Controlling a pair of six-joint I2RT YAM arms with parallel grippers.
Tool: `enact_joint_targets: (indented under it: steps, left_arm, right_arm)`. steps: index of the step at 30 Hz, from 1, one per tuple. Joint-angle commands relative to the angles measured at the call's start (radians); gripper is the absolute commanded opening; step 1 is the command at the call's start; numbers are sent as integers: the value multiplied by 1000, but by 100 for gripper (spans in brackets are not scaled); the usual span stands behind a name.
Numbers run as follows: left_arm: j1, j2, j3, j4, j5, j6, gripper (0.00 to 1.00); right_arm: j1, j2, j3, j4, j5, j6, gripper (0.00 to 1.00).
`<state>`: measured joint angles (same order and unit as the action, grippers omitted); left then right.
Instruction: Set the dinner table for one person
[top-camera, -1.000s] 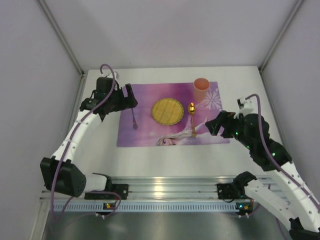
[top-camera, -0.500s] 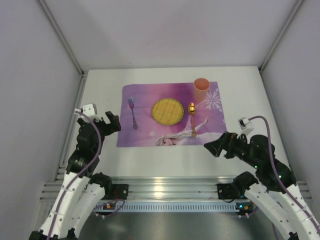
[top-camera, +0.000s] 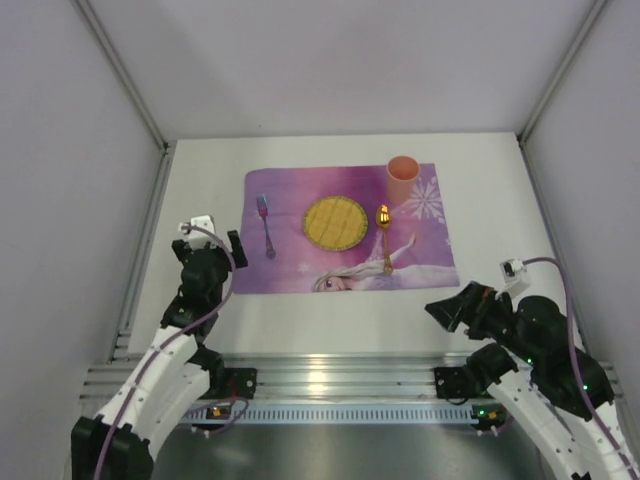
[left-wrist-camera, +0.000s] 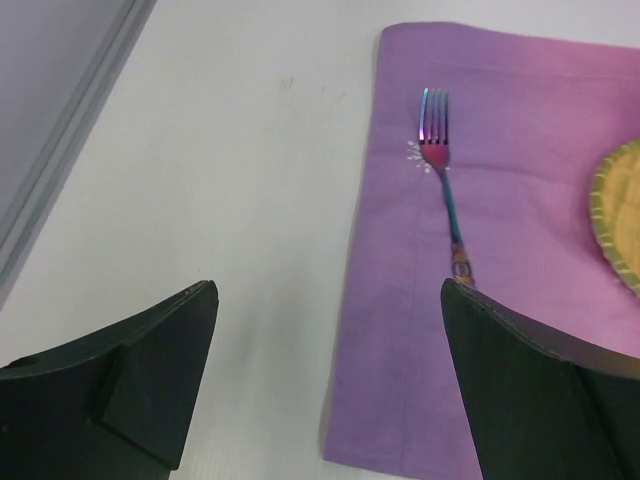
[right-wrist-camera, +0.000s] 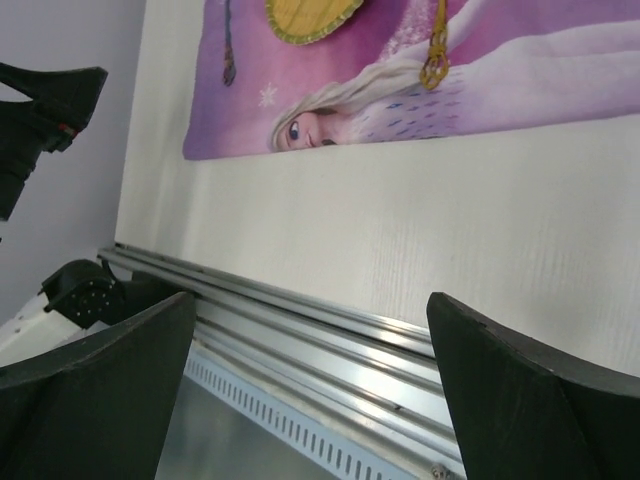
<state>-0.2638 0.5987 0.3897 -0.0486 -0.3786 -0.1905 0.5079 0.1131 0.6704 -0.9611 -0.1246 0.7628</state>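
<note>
- Left gripper (left-wrist-camera: 328, 292): jaws apart, holding nothing, above bench (left-wrist-camera: 200, 150) near its left edge.
- Right gripper (right-wrist-camera: 310, 300): jaws apart, holding nothing, above bench's near edge, toward the right corner.

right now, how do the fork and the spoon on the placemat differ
Colour: the fork is iridescent blue-purple, while the spoon is shiny gold.
Side: the fork lies left of the yellow plate, the spoon right of it.
Head: the fork ends in tines, the spoon in a rounded bowl.
Shared: both lie flat on the purple placemat, heads toward the far edge, with no gripper touching them.
</note>
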Motion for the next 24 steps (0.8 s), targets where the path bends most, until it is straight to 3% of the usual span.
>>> enact_joint_targets:
  steps: [1,4,5,11,12,14,21,22,24]
  left_arm:
    - [17,159,-35,448,-83,124,98]
    - [51,340,21,504,-2,117,98]
    - [55,414,20,603,6,128,99]
    - [126,610,-55,777,55,181,99]
    - [150,618,-96,932,108,163,99]
    - [251,657,-153,1010,197,71,99]
    - [293,953,-186,1366,290,79,97]
    - [293,986,-167,1378,281,92,98]
    - [293,972,-85,1196,308,88,98]
  right_arm:
    - [4,45,52,-96,115,49,100]
    - [4,105,77,-126,118,37,100]
    - [4,109,77,-130,118,33,100]
    - [6,128,124,-143,115,-11,100]
    - [4,138,136,-145,118,-25,100]
    - [4,149,144,-145,117,-31,100]
    - [4,256,187,-142,121,-78,100]
    - [4,272,196,-142,121,-83,100]
    - [6,318,227,-133,154,-108,100]
